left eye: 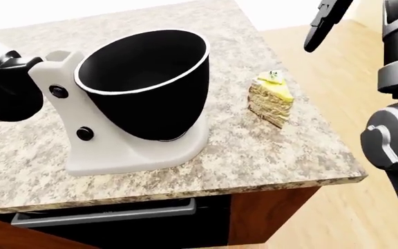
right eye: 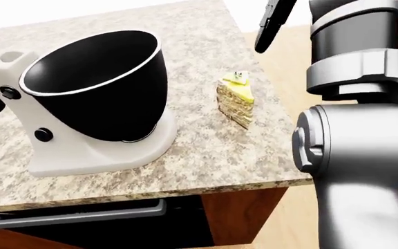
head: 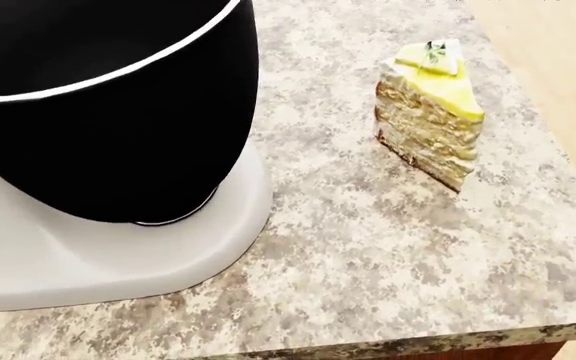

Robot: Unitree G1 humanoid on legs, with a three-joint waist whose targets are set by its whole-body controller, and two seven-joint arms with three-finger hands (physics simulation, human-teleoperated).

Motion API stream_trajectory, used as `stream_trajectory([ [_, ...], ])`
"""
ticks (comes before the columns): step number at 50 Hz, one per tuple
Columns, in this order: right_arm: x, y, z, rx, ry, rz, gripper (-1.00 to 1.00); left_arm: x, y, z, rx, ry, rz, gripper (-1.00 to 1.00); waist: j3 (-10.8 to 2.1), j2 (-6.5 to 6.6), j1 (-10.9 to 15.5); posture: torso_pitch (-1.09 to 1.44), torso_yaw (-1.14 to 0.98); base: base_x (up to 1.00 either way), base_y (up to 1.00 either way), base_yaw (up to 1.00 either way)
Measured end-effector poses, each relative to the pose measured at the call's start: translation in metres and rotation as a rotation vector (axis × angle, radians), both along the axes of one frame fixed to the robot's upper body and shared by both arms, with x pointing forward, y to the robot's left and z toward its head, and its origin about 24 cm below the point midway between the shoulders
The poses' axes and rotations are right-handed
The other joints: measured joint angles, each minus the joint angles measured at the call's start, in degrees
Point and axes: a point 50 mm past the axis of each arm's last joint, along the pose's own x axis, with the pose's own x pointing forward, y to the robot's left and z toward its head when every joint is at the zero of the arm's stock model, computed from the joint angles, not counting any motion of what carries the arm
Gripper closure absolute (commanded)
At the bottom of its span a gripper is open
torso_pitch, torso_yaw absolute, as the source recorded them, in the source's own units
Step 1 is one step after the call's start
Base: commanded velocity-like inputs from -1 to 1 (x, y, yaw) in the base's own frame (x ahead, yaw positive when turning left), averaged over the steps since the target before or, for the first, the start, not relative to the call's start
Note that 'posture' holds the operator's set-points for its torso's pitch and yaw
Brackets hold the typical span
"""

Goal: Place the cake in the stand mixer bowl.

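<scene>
A wedge of layered cake (head: 430,109) with yellow icing stands upright on the speckled counter (head: 368,247), to the right of the white stand mixer (left eye: 109,150). The mixer's black bowl (left eye: 147,83) is tilted, open and empty. My right hand (left eye: 323,23) hangs above the cake and to its right, near the left-eye view's top edge. Its dark fingers (right eye: 274,26) are stretched out and hold nothing. The dark shape at the left edge is the mixer's tilted-back head, and my left hand is out of view.
The counter's right edge (left eye: 337,140) runs close to the cake, with wooden floor (left eye: 344,62) beyond it. A dark drawer front (left eye: 102,212) sits under the counter's lower edge. My grey right arm (right eye: 358,129) fills the right side of the right-eye view.
</scene>
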Motion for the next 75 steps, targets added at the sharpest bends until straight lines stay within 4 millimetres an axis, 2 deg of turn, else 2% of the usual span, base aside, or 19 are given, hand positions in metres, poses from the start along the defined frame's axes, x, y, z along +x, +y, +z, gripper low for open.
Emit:
stream_trajectory([
  [9,-0.005,0.019,-0.009,-0.095,0.104,0.102,-1.0,-0.001,0.001,0.001,-0.003,-0.015,-0.005,-1.0,0.08,-0.16,0.05,0.0,0.0,0.0,0.0,0.0],
  [17,-0.019,0.024,0.007,-0.155,0.141,0.152,-1.0,0.0,0.002,0.0,-0.007,-0.01,0.005,-1.0,0.01,0.1,-0.09,0.0,0.0,0.0,0.0,0.0],
  [22,-0.031,0.03,0.01,-0.172,0.142,0.196,-1.0,0.0,0.002,-0.001,-0.008,-0.015,0.011,-1.0,-0.04,-0.01,-0.19,0.0,0.0,0.0,0.0,0.0],
  [28,-0.044,0.038,-0.008,-0.178,0.167,0.244,-1.0,-0.001,0.002,0.0,-0.005,-0.022,0.004,-1.0,0.02,-0.21,-0.16,0.0,0.0,0.0,0.0,0.0],
  [35,-0.045,0.038,-0.028,-0.163,0.224,0.248,-1.0,-0.001,0.001,-0.001,0.001,-0.025,0.006,-1.0,0.06,-0.02,-0.11,0.0,0.0,0.0,0.0,0.0],
  [50,-0.055,0.05,-0.031,-0.197,0.245,0.283,-1.0,0.003,0.002,-0.004,-0.002,-0.026,0.005,-1.0,-0.27,0.2,-0.39,0.0,0.0,0.0,0.0,0.0],
  [66,-0.057,0.062,-0.048,-0.191,0.257,0.324,-1.0,0.005,0.002,-0.006,0.004,-0.028,0.007,-1.0,-0.37,0.51,-0.58,0.0,0.0,0.0,0.0,0.0],
  [75,-0.053,0.056,-0.063,-0.204,0.29,0.303,-1.0,0.004,0.001,-0.006,0.007,-0.031,0.003,-1.0,-0.52,0.46,-0.55,0.0,0.0,0.0,0.0,0.0],
])
